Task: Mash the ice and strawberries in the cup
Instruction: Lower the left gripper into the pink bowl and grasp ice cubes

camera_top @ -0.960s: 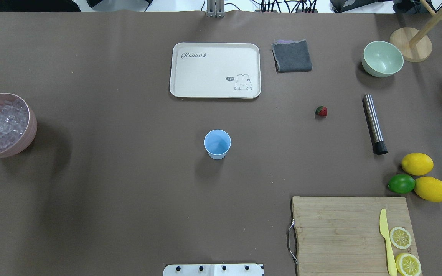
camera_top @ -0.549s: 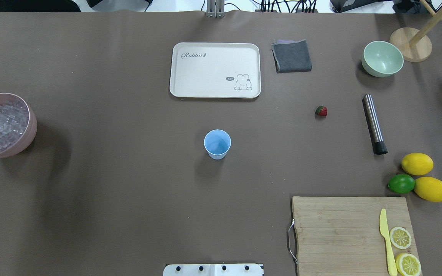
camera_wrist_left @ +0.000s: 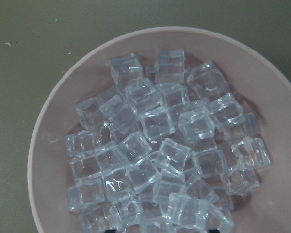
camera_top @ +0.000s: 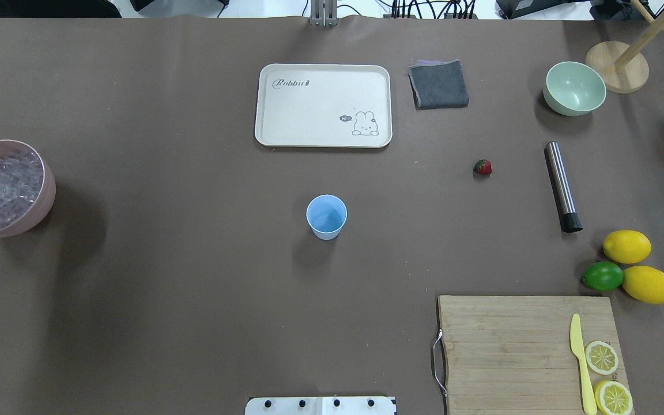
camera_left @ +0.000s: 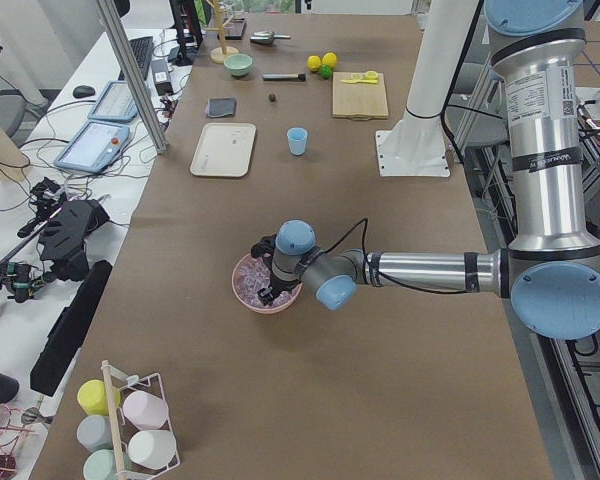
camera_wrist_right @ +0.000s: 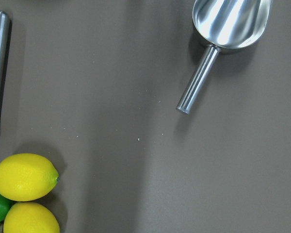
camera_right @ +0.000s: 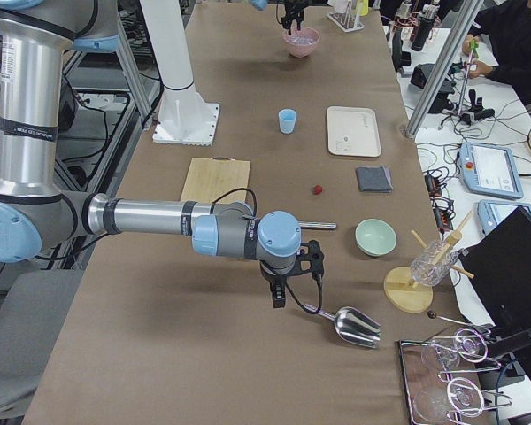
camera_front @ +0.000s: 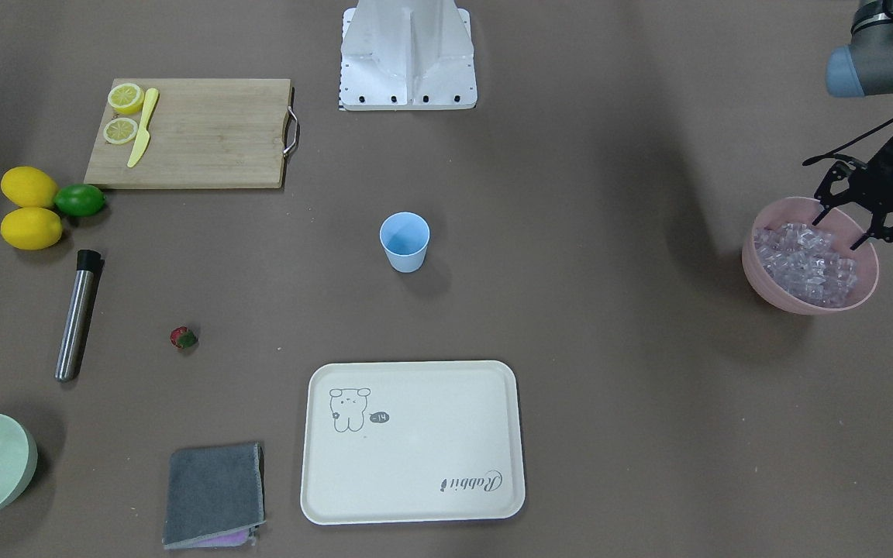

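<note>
The ice point(camera_wrist_left: 155, 145) is heaped in a pink bowl point(camera_wrist_left: 43, 145), clear cubes piled close to the rim. The left gripper point(camera_front: 838, 232) hangs directly over that heap, its fingers point(camera_front: 822, 209) spread wide apart and pointing down, with the tips inside the bowl's rim at about the height of the topmost cubes. There is nothing between the fingers. Whether the tips actually touch the ice cannot be told from these views. The left wrist view looks straight down on the cubes, so the ice lies right under the gripper.

The cup point(camera_top: 326, 216) stands upright on the table point(camera_top: 193, 317) in front of the robot's base, and its inside looks empty. The pink bowl sits well apart from the cup, far out to the robot's left of it. The strawberry point(camera_top: 482, 167) lies on the table to the robot's right of the cup and a little farther from the robot. A steel rod point(camera_top: 561, 187) with a black end lies beyond the strawberry on that same side. A cream tray point(camera_top: 323, 105) lies past the cup, away from the robot.

The right gripper point(camera_right: 280, 297) hangs far to the right of the cup, near a metal scoop point(camera_wrist_right: 230, 24). Its fingers are wide apart.
</note>
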`<state>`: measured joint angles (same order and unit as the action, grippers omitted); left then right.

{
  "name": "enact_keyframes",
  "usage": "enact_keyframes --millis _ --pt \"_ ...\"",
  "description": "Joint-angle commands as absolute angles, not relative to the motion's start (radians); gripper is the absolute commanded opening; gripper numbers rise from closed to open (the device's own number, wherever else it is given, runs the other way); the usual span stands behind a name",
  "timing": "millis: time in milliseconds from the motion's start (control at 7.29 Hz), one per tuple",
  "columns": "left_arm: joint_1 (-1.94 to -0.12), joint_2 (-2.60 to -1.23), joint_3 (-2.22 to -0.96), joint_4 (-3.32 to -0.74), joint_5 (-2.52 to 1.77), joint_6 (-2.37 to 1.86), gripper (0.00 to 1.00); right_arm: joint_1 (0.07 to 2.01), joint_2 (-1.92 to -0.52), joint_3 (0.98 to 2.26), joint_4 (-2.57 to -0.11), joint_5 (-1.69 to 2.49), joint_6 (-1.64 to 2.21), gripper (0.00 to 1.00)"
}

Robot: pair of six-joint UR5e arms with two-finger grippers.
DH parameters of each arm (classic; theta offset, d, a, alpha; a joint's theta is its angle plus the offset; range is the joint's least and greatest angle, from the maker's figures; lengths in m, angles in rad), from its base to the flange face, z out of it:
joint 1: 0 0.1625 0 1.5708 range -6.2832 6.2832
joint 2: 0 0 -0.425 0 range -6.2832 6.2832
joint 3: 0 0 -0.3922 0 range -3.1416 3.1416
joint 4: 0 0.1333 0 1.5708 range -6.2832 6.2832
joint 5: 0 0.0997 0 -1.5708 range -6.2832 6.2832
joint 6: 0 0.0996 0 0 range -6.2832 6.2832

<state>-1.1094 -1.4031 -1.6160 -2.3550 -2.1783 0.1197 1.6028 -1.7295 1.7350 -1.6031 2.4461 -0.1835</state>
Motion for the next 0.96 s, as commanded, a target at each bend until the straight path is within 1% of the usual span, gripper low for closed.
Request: enact_keyframes --millis 0,274,412,549,686,823 --pt "-1.109 -1.408 -1.595 -2.382 -2.18 0.117 0.69 1.603 -1.736 1.743 -1.603 2.45 -0.184 1.0" --pt "-1.109 -1.413 -1.597 -2.382 -2.18 0.114 0.66 1.603 -1.741 1.744 -1.603 2.45 -0.186 1.0" --pt "-1.108 -1.413 -1.597 -2.382 -2.18 0.114 0.58 1.603 -1.744 1.744 -1.603 2.45 -0.186 1.0" --pt "-1.101 -1.414 -1.597 -2.382 -2.18 0.11 0.55 1.603 -1.749 1.744 -1.603 2.45 -0.186 1.0" --pt "-1.098 -1.416 -1.597 -2.382 -2.18 0.103 0.47 1.603 -1.752 1.744 -1.603 2.45 -0.186 1.0" --pt "-1.098 -1.416 -1.598 -2.382 -2.181 0.1 0.24 1.603 -1.752 1.74 -1.605 2.45 -0.187 1.0"
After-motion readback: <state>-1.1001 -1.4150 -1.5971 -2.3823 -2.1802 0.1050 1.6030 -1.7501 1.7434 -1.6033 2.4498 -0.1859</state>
